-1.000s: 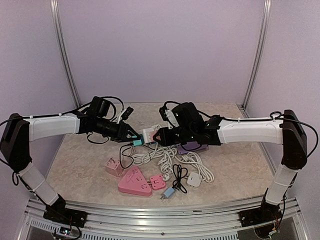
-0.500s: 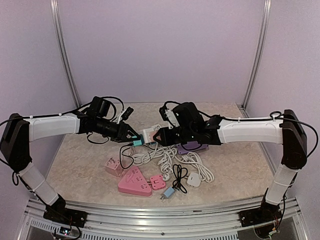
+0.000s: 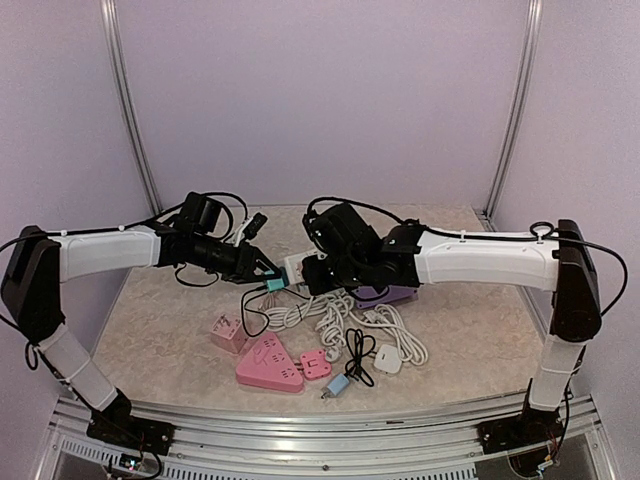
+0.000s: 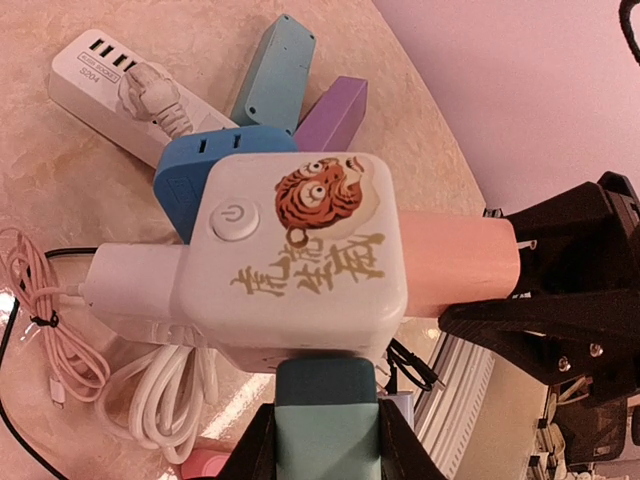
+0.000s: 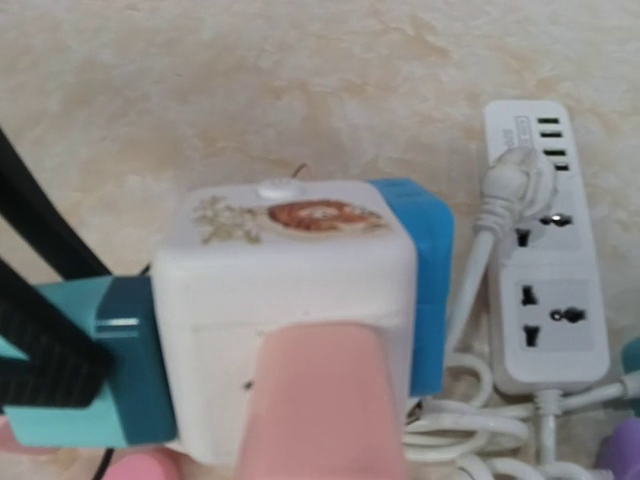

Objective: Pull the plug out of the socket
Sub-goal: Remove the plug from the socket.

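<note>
Lavender walls [image 3: 320, 100] back the beige marbled desk [image 3: 470, 330], where one white cube socket [image 4: 300, 250] sits between the two arms. The left fingers [image 4: 258, 450] are clamped tight on the single teal plug [image 4: 327, 420], which sits flush against one face of the cube, and the right fingers [image 4: 540, 325] are closed round the one pink plug [image 4: 455, 262], flush against an adjoining face. One blue adapter [image 4: 195, 170] occupies a third face, and one white plug a fourth, so four things project from the cube, and one white power strip [image 5: 545, 270] lies on the desk just beyond it.
</note>
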Controlling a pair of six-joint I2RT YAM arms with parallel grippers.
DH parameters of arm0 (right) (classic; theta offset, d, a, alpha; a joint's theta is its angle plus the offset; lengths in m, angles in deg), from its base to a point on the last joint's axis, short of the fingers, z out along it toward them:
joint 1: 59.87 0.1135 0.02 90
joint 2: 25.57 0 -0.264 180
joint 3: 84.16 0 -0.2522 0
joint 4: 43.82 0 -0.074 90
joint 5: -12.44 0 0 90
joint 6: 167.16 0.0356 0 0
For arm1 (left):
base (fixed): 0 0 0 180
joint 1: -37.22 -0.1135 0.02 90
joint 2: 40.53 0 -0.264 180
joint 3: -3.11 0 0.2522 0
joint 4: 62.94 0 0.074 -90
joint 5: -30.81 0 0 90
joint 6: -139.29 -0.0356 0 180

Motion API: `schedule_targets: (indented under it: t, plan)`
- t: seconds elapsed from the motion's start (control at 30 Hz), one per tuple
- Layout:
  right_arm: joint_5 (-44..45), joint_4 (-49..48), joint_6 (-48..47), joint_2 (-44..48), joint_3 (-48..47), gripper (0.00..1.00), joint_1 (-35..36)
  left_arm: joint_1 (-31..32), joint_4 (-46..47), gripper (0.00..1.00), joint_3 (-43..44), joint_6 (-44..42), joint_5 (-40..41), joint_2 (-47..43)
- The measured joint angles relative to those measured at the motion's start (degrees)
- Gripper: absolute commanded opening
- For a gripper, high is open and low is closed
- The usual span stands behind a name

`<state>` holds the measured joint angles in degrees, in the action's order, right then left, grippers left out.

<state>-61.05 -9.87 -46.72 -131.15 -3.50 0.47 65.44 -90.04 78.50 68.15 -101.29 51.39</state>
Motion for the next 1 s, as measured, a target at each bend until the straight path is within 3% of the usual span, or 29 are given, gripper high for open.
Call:
schedule_targets:
  t: [0.27, 0.67, 1.0]
  plan:
    - [2.45, 0.96, -0.42, -0.7, -0.72, 0.0, 0.57, -0.2, 0.0, 0.0, 0.0, -0.15, -0.81, 0.44]
    - [-13.75, -13.38, 0.2, 7.37, 13.14, 0.0, -5.18, -0.28, -0.22, 0.0, 0.68, -3.78, -5.73, 0.44]
    - [-10.47, -13.49, 0.0, 7.56, 13.25, 0.0, -4.17, -0.11, -0.33, 0.0, 0.92, -3.93, -4.74, 0.42]
